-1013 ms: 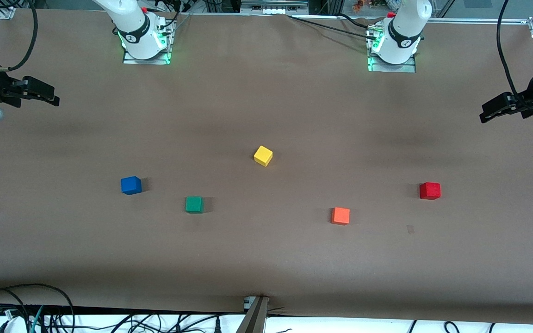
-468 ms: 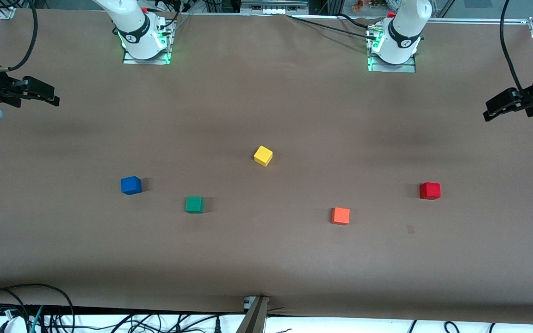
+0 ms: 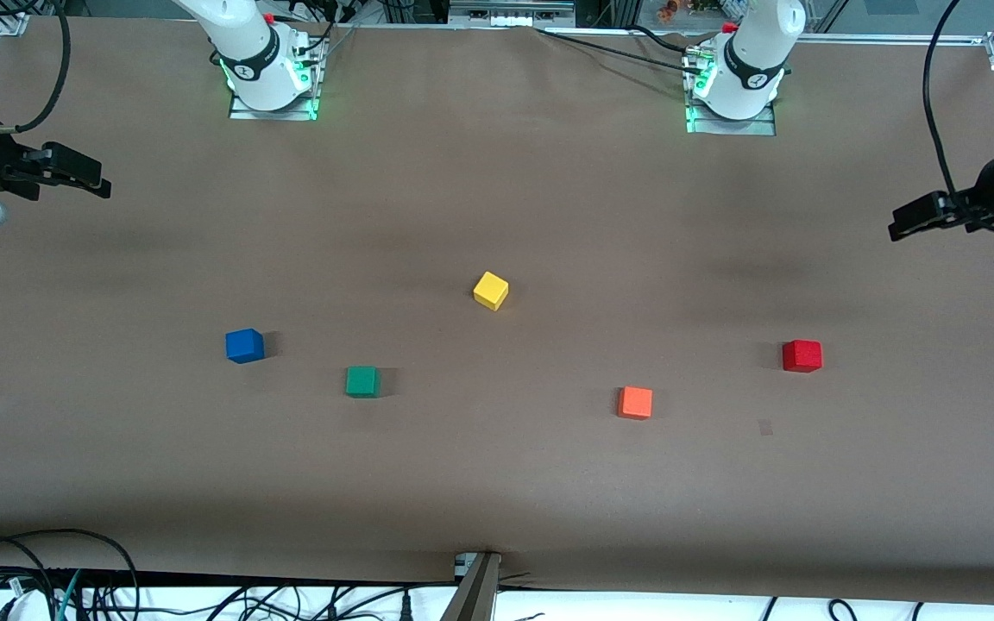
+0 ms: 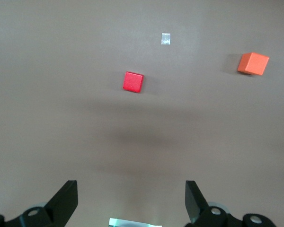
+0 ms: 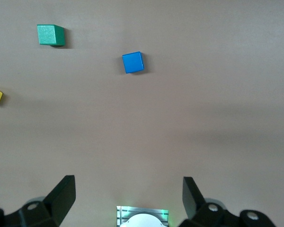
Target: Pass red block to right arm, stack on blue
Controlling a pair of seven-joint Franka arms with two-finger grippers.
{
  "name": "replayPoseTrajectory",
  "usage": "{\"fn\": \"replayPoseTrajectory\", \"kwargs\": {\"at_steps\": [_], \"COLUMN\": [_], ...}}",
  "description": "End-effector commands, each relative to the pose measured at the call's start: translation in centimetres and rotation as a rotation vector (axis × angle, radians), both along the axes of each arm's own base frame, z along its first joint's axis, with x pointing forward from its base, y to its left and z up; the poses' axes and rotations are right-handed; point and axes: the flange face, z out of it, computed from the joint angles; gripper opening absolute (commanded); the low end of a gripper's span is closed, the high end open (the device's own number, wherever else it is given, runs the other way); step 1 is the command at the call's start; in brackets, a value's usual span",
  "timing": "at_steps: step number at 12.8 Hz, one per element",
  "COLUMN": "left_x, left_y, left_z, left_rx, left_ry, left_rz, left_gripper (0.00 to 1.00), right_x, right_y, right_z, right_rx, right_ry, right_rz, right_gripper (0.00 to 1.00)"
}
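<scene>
Brown paper table; cables along nearer edge.

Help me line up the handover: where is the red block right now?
In the front view the red block sits on the table toward the left arm's end, beside the orange block, which lies nearer the camera.

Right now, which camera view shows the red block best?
The left wrist view: the red block sits near mid-frame, large and unobstructed, ahead of the open left gripper. The front view shows it smaller, toward the left arm's end of the table. The right wrist view does not show it.
</scene>
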Motion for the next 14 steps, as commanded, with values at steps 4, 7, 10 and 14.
{"fn": "replayPoseTrajectory", "kwargs": {"at_steps": [4,7,10,14], "left_x": [-1.0,-2.1,-2.6,-2.5], "left_y": [2.1,9.6,18.2,27.0], "left_z": [1.6,3.3,0.1,-5.2], "left_rx": [-0.026,-0.057,-0.137,-0.213], "left_ry": [0.039,0.025,0.052,0.028], "left_rz": [-0.113,-0.245,-0.429,-0.652], "left_gripper": [1.00,1.00,1.00,1.00], "right_x": [0.1,0.2,0.2,0.3], "right_y": [0.1,0.3,0.8,0.9], "right_z": [0.4,0.5,0.6,0.8], "right_rx": [-0.001,-0.002,-0.002,-0.002], "right_ry": [0.001,-0.007,-0.012,-0.016], "right_rz": [0.001,0.000,0.011,0.012], "right_gripper": [1.00,1.00,1.00,1.00]}}
